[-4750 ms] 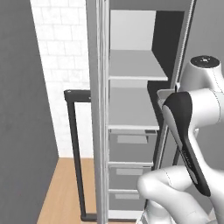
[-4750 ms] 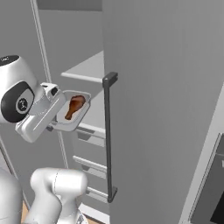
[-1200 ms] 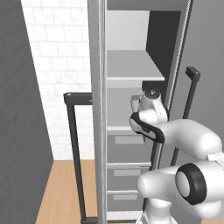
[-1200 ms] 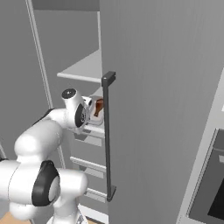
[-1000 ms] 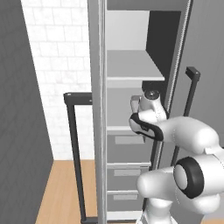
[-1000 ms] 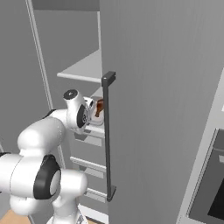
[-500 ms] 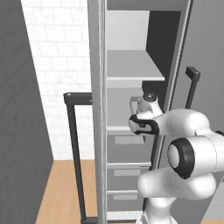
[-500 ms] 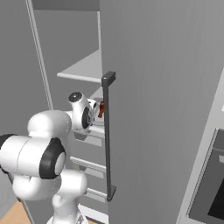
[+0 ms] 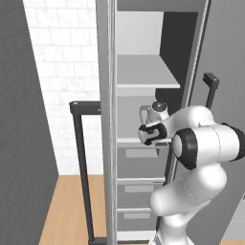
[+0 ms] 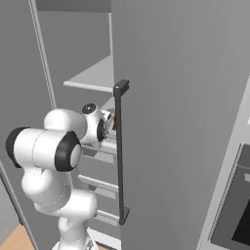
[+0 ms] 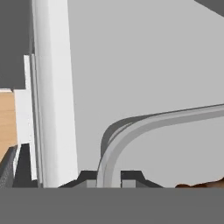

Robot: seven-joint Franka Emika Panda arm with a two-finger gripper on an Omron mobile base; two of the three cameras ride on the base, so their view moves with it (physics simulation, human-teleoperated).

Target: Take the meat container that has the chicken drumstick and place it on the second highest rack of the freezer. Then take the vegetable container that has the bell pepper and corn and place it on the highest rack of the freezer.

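Note:
My gripper [image 11: 108, 177] is shut on the rounded pale rim of the meat container [image 11: 131, 131], one fingertip on each side of it. The chicken drumstick [image 11: 205, 184] peeks in reddish-brown at the lower right of the hand view and shows beside the door handle [image 10: 115, 122]. The hand [image 9: 152, 130] reaches inside the open freezer [image 9: 107, 72]. It holds the container [image 9: 144, 113] below the highest rack [image 9: 143, 86] and just above the second highest rack [image 9: 128, 141]. Whether the tray rests on that board I cannot tell. The vegetable container is out of view.
The freezer's grey door [image 10: 185, 97] with its long black bar handle [image 10: 121, 156] stands close to the right of the hand. Drawer fronts [image 9: 139, 162] lie under the shelves. The other door's black handle [image 9: 81, 158] is at the left, an oven [image 10: 237, 210] at the far right.
The hand has carried the container from outside the freezer into it, and in the last second pushed it slightly deeper over the second shelf while the elbow swung up.

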